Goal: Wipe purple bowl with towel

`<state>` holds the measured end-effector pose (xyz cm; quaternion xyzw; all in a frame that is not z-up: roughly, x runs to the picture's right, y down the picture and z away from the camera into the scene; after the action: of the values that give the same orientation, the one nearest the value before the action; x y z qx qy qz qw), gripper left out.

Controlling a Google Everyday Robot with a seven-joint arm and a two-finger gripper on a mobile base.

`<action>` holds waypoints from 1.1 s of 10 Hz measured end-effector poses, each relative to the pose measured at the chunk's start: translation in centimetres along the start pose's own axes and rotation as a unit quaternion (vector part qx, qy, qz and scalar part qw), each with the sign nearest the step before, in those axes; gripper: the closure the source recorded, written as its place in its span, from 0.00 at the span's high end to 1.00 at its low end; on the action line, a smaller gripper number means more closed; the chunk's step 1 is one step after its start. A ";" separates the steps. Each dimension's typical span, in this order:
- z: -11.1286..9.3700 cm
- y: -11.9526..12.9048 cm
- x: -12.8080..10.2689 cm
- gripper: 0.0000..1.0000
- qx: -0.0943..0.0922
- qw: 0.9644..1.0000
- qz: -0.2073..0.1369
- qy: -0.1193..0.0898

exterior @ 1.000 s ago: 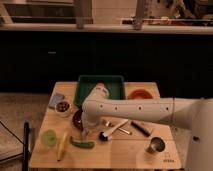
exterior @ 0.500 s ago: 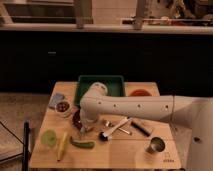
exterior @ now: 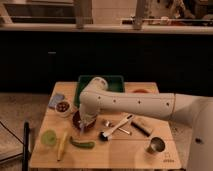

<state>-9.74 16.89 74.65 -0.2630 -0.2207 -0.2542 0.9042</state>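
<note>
The purple bowl [exterior: 76,119] is a dark round dish on the wooden table, just left of centre and in front of the green tray. My white arm reaches in from the right and bends down over it. My gripper [exterior: 85,124] hangs over the bowl's right side and covers part of it. A folded blue-grey towel [exterior: 55,99] lies at the table's back left corner, apart from the gripper.
A green tray [exterior: 118,81] stands at the back, with an orange plate [exterior: 141,91] to its right. A small bowl of red pieces [exterior: 62,106] sits by the towel. A green disc [exterior: 48,137], banana [exterior: 61,145], green vegetable [exterior: 83,144], brush [exterior: 116,128], black bar [exterior: 140,126] and metal cup [exterior: 155,145] lie in front.
The arm has shifted slightly left and its gripper has moved a little further over the purple bowl. The objects on the table have not moved.
</note>
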 end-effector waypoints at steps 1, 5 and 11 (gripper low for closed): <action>0.4 -0.2 -0.1 0.07 0.002 1.000 0.005 -0.001; 2.1 -0.8 -0.3 0.07 0.006 1.000 0.030 -0.003; 3.7 -1.0 0.4 0.07 -0.004 0.999 0.049 -0.009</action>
<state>-11.01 18.18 78.07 -0.2797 -0.2146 -0.2081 0.9123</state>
